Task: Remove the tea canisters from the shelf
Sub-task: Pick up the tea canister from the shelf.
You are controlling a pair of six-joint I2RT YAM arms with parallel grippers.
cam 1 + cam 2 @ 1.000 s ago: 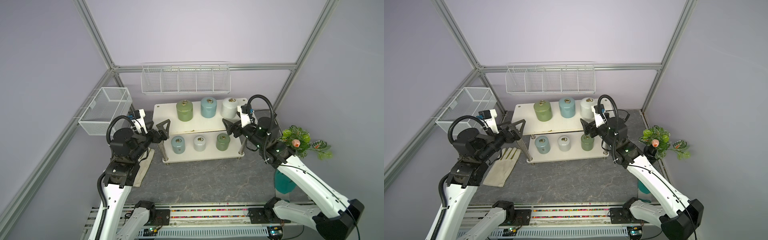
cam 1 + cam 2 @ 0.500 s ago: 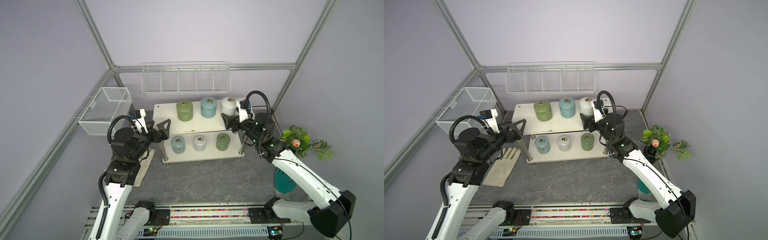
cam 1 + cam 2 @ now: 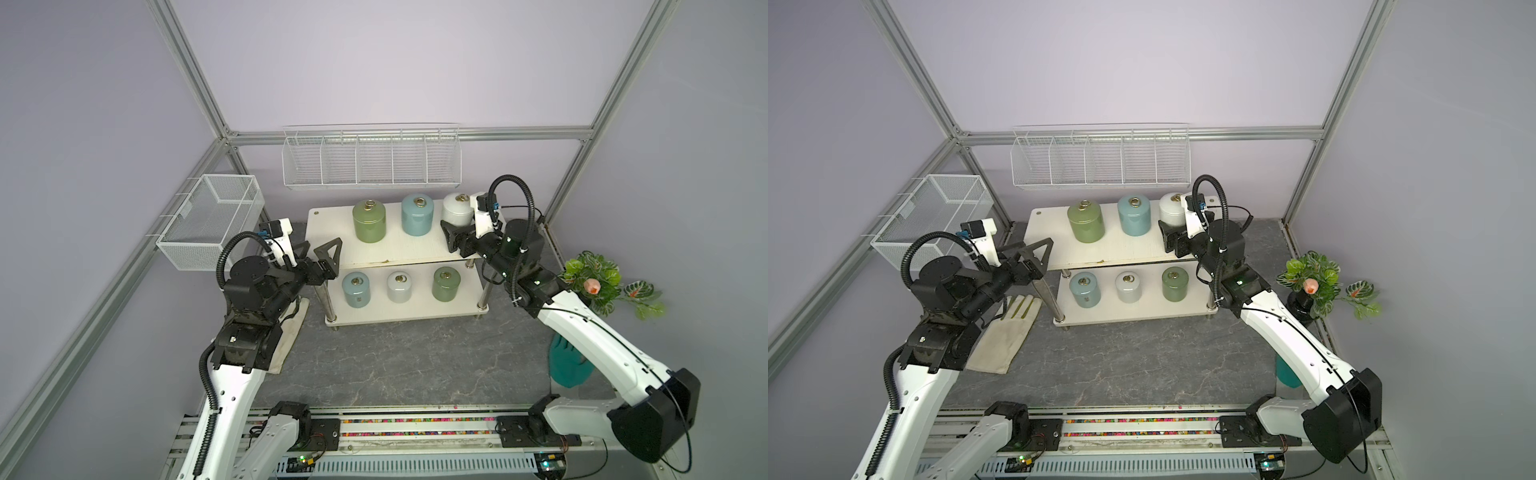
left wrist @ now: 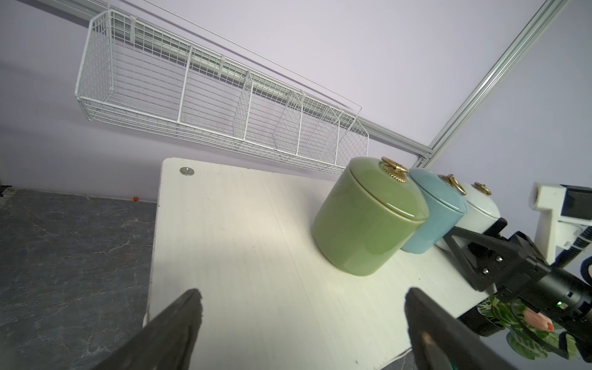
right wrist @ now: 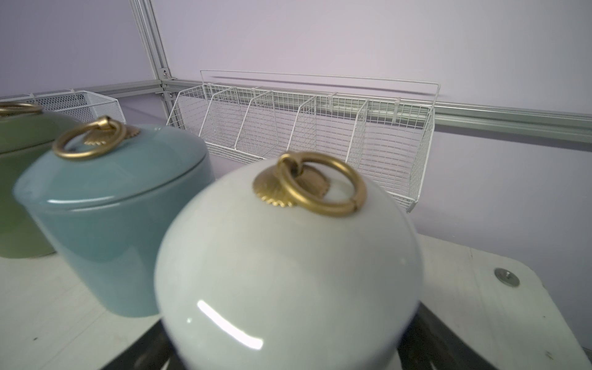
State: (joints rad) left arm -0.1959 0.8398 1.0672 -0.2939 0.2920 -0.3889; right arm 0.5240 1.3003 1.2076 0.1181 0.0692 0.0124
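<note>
The shelf [image 3: 399, 251] holds three tea canisters on each tier. On top stand an olive green one [image 3: 369, 221], a pale blue one [image 3: 417, 215] and a white one [image 3: 456, 208]. Below stand a blue [image 3: 356, 289], a white [image 3: 399, 287] and a green [image 3: 446, 284]. My right gripper [image 3: 457, 224] is open, its fingers on either side of the top white canister [image 5: 288, 272]; I cannot tell whether they touch it. My left gripper [image 3: 324, 253] hangs open over the top board's left end [image 4: 224, 224], apart from the green canister [image 4: 368, 221].
A white wire wall rack [image 3: 372, 158] hangs just above and behind the top tier. A mesh basket [image 3: 212, 220] hangs at the left wall. A potted plant [image 3: 598, 282] stands right of the shelf. A cream glove [image 3: 1005, 328] and a teal glove [image 3: 567, 365] lie on the floor.
My right gripper has moved forward, level, around the top white canister. The left arm has barely moved.
</note>
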